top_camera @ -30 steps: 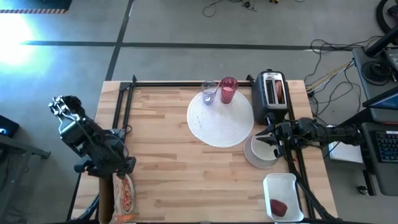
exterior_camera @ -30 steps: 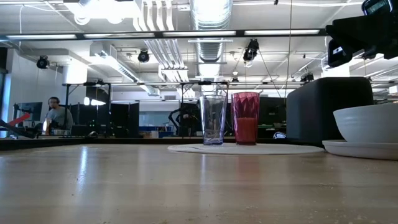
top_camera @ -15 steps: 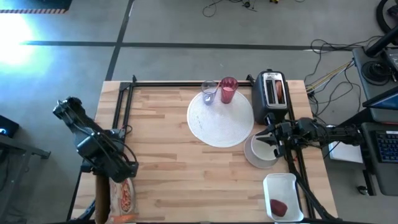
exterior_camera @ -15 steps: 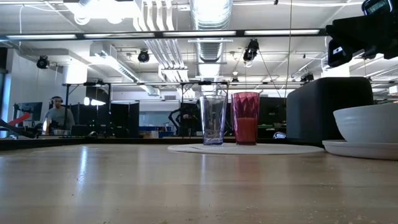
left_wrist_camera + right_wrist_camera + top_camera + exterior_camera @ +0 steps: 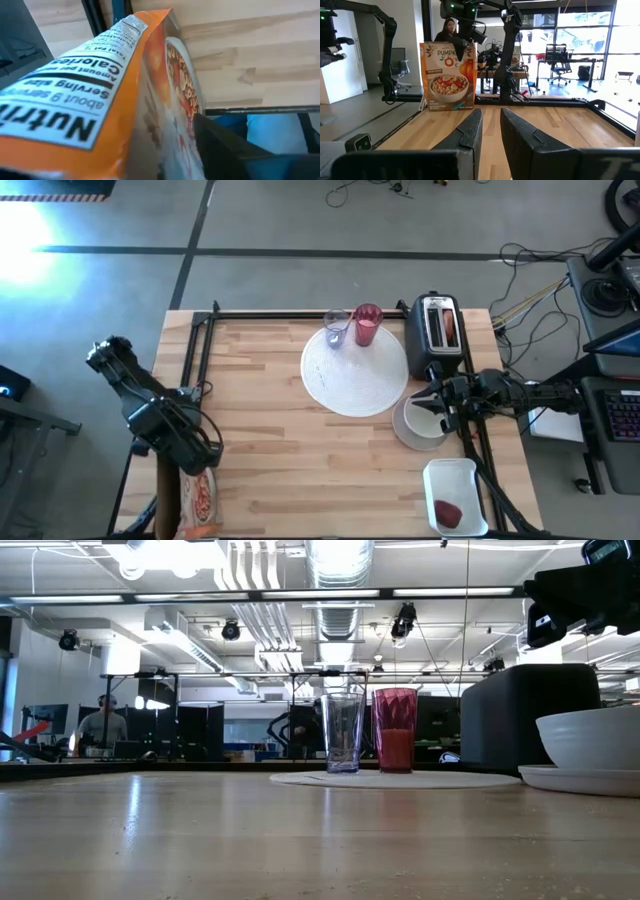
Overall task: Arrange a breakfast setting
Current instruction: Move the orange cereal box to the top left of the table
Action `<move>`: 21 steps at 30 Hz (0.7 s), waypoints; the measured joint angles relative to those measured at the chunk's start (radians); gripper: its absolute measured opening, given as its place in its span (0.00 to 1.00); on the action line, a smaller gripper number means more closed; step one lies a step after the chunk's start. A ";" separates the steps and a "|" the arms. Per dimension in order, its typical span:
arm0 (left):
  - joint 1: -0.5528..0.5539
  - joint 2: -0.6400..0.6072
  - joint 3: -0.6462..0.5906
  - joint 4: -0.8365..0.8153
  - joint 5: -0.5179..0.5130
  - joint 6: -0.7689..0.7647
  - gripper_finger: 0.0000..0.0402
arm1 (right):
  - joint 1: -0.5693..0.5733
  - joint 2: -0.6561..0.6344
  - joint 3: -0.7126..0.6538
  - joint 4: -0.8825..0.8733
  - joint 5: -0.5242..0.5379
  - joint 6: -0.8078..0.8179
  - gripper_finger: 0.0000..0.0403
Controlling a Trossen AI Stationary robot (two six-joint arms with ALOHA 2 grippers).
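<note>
My left gripper is at the table's near left corner, shut on an orange cereal box that stands upright there. My right gripper hovers over the small white bowl, its fingers a narrow gap apart with nothing between them. The bowl sits on a small plate. The large round white plate lies at the centre back, with the pink tumbler on its far rim. A browned bread piece sticks out of the toaster. The dark-red fruit lies in a white tray. My left gripper comes at the cereal box from above, at its top end. One finger lies flat on the printed front face; the box hides the other finger. The box stands upright at the table's near left corner.
A clear tumbler stands beside the pink one. The black-and-silver toaster is at the back right, and the white tray at the near right corner. Bare wood lies across the table's middle and near side. A person shows far off in the room.
My left arm has folded and its gripper has gone down and a little toward the near edge, onto the cereal box's top, so that it now covers more of the box. My right arm has kept still.
</note>
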 joint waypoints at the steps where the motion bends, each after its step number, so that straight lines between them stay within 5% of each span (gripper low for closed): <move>1: 0.000 0.000 0.000 0.000 -0.001 0.007 0.19 | 0.000 0.000 0.000 0.000 0.000 0.000 0.15; 21: 0.000 0.007 0.001 0.000 -0.035 0.078 0.00 | 0.000 0.000 0.000 0.000 0.000 0.000 0.15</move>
